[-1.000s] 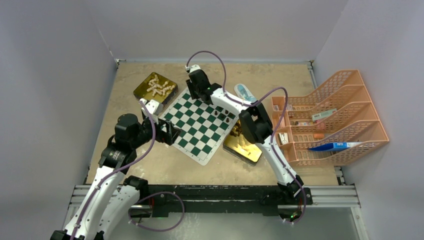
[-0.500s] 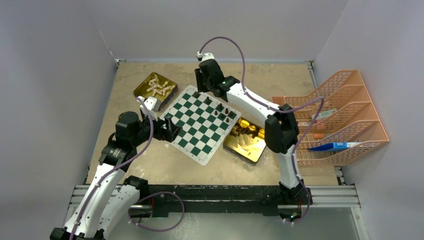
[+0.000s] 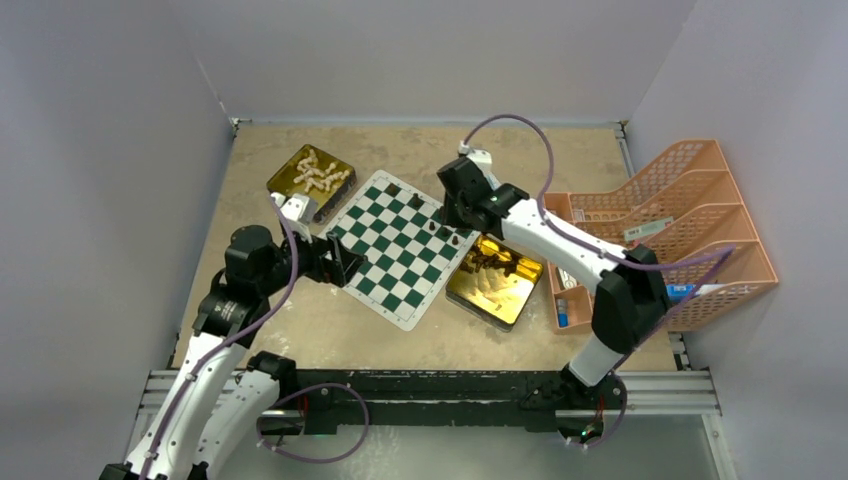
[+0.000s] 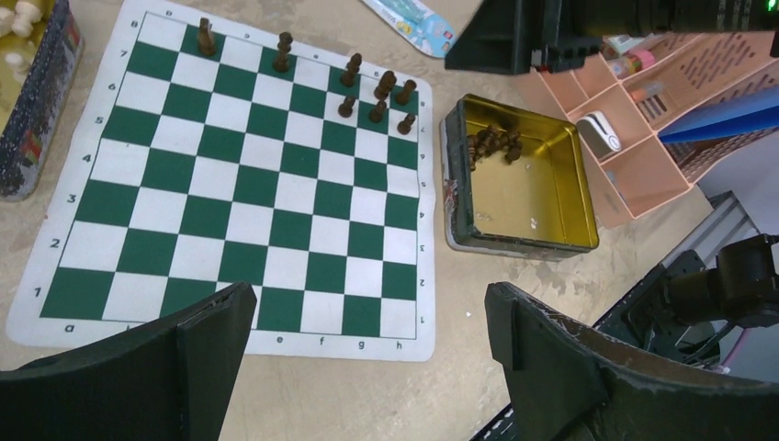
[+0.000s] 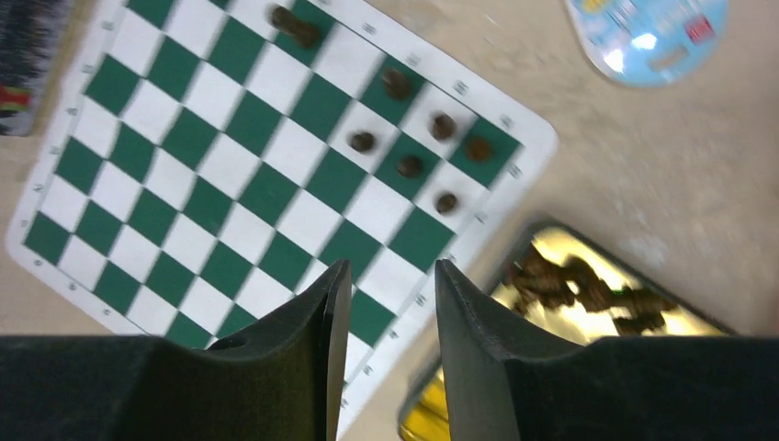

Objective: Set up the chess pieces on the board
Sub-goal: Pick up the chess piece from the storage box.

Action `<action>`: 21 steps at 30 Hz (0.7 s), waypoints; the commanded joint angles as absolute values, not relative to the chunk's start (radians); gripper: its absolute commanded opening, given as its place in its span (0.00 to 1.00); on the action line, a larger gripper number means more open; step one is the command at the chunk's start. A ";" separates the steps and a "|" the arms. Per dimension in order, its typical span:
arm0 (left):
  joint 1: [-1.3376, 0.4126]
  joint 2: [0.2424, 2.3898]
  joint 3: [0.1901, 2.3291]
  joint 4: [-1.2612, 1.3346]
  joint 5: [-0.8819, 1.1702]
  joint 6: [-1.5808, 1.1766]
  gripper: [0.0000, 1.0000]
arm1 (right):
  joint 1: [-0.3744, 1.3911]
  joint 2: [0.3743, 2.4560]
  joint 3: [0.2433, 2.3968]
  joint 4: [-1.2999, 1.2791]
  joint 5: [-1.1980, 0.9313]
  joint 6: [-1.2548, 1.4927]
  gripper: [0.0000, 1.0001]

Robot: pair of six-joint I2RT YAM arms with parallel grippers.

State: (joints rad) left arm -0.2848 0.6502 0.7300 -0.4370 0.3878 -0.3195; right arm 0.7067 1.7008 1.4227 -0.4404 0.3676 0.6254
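Observation:
The green-and-white board (image 3: pixel 385 270) lies at an angle on the tan table. Several dark chess pieces (image 3: pixel 445 232) stand near its right corner, two more along its far edge (image 4: pixel 283 50). More dark pieces (image 4: pixel 493 142) lie heaped in a gold tin (image 3: pixel 495 295) to the board's right. Cream pieces (image 3: pixel 318 172) fill another tin (image 3: pixel 290 185) at the back left. My left gripper (image 4: pixel 369 299) stands wide open and empty, high by the board's left corner (image 3: pixel 345 265). My right gripper (image 5: pixel 393 268) hangs above the board's right edge, jaws partly apart with nothing between them.
An orange desk organiser (image 3: pixel 660 230) with small items stands at the right. A blue-and-white packet (image 5: pixel 648 37) lies behind the board. Grey walls close in the table on three sides, and a metal rail (image 3: pixel 430 385) runs along the near edge.
My right arm has swung from the board's far corner rightward to above its right corner, by the dark pieces' tin. The left gripper has opened a little wider and stayed in place.

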 commanded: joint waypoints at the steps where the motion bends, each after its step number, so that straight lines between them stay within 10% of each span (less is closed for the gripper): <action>1: -0.288 0.645 0.730 -0.386 0.432 -0.289 0.96 | 0.707 1.574 1.342 -0.567 0.503 0.826 0.42; 21: -0.288 0.610 0.712 -0.397 0.424 -0.278 0.96 | 0.688 1.294 1.040 -0.550 0.631 1.145 0.37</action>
State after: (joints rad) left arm -0.2848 0.6193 0.7139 -0.4343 0.4145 -0.2951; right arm 0.6922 1.3258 1.0790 -0.5758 0.6079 1.0302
